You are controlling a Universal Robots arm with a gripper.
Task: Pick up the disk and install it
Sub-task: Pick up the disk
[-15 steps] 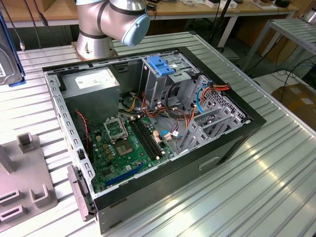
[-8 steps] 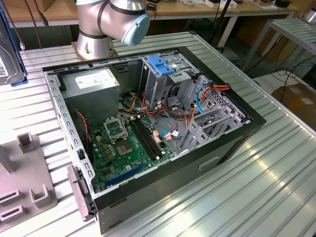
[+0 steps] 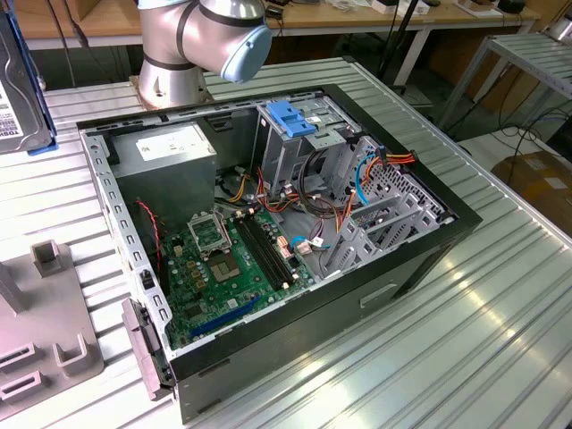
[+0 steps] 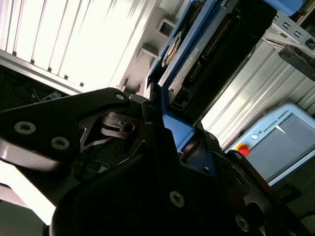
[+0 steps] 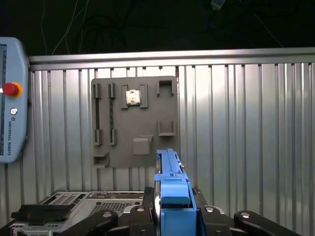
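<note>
the gripper (image 4: 165, 135) is clamped shut on the disk (image 4: 211, 54), its dark fingers (image 4: 123, 125) pressed against one end of the blue carrier (image 5: 173, 194). the rest of the drive juts out free beyond them. in the exterior view the disk (image 3: 13, 89) stands at the frame's upper left, raised above the slatted table (image 3: 447, 340) and well apart from the open computer case (image 3: 268, 232) at centre. the drive cage (image 3: 299, 134) sits toward the case's upper middle.

the disk looks stiff and dense, likely heavy for its size, so a grip at one end probably lets it lever against the pads. the plastic carrier seems smooth and a little springy, so it could slip or flex under a skewed squeeze. the row of connector pins (image 4: 209, 42) on the exposed end is the delicate part. the flat carrier sides, clear of those pins, look like the safest place to hold.
</note>
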